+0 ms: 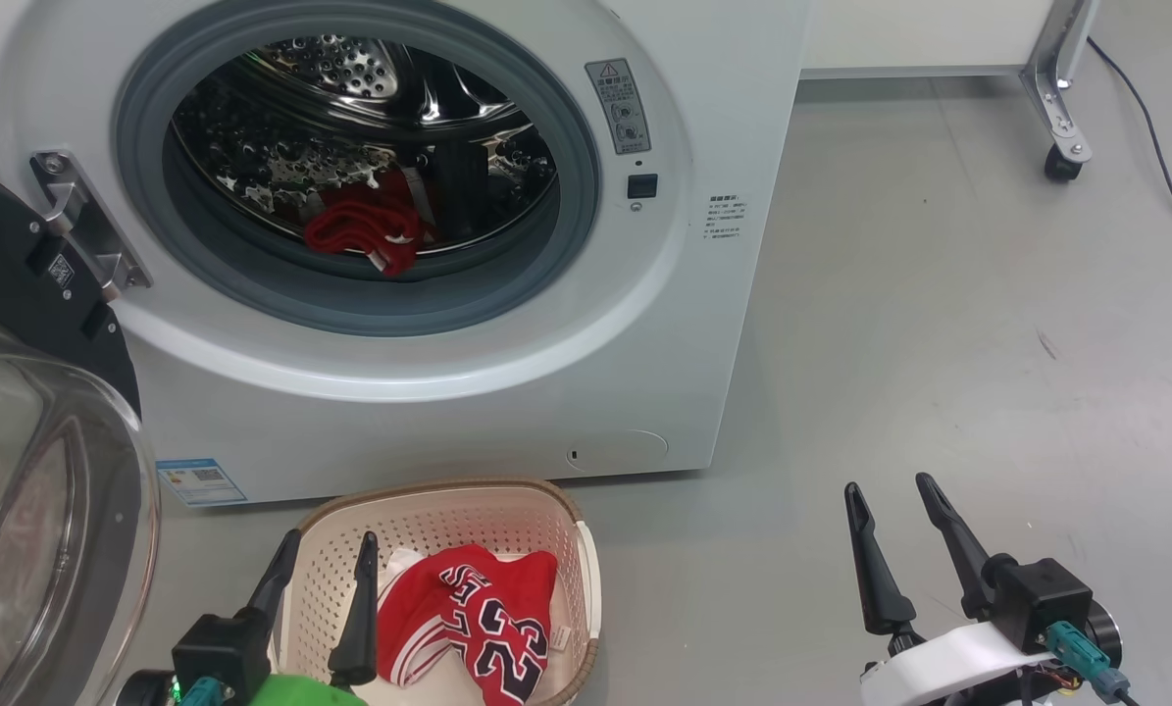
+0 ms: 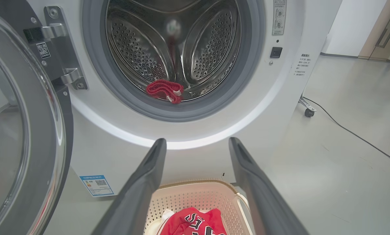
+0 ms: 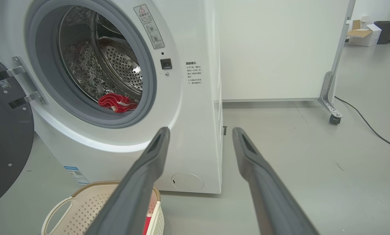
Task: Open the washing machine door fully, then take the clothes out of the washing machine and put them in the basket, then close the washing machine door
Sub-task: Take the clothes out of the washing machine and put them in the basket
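While one red fabric garment with white trim (image 1: 365, 230) lies bunched at the front lip of the perforated steel drum (image 1: 331, 69), just behind the grey rubber ring (image 1: 350, 314) of the big white front-loading washing machine (image 1: 448, 422), a second red jersey with navy letters and the number 23 (image 1: 478, 628) sits crumpled in the small cream perforated plastic basket (image 1: 448, 525) on the grey floor (image 1: 939, 343) right before the machine. Large round door with glossy black rim and bulging glass bowl (image 1: 56, 490) swung wide on its metal hinge (image 1: 85, 230) at the robot's left. Left hand (image 1: 331, 536) hangs over the basket's near-left side, fingers apart, nothing between them; right hand (image 1: 888, 482) over bare floor well to the right of the machine, fingers likewise spread and empty. Handling judgement: garment in drum looks light, soft, limp, with no stiffness to push against; will drape and trail once lifted. Best hold likely the raised crest of the folds, pinching several layers at once; a single edge or the white trim could slip out or let the rest drag. Slick sports weave probable, so a deep bite, not a tip pinch. Risk: trailing cloth catching on the rubber ring's lip on the way out. Door stiff and heavy-looking; for closing, push on the black rim far from the hinge
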You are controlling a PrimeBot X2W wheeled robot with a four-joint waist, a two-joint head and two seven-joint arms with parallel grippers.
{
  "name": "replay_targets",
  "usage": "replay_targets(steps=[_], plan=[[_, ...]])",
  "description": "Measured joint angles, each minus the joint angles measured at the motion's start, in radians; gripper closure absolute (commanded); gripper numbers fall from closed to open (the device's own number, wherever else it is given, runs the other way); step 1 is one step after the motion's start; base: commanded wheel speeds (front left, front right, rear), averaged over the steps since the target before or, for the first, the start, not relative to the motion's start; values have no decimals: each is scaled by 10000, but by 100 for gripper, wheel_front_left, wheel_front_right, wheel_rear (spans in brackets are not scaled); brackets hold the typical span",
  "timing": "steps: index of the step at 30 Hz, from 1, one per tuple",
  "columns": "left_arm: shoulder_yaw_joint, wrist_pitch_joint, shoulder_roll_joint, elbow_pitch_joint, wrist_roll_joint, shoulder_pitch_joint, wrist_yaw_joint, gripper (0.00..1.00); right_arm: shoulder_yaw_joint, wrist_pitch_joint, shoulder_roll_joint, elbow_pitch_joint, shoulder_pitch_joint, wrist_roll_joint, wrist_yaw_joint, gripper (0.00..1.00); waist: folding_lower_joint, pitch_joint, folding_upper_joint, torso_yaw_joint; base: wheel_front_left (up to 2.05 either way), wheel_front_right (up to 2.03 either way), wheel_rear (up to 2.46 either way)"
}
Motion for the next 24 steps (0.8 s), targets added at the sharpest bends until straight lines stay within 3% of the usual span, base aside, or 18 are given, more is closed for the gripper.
replay_targets(steps=[13,24], plan=[[-2,347,2,-125,4,-150,105,0,224,0,-2,-244,-31,0,0,0,0,516,0,-100,0,0,0],[-61,1122,-2,380,-213,-1731,-79,0,566,0,-10,-738,-603,19,0,0,0,1567,0,-475,0,0,0]])
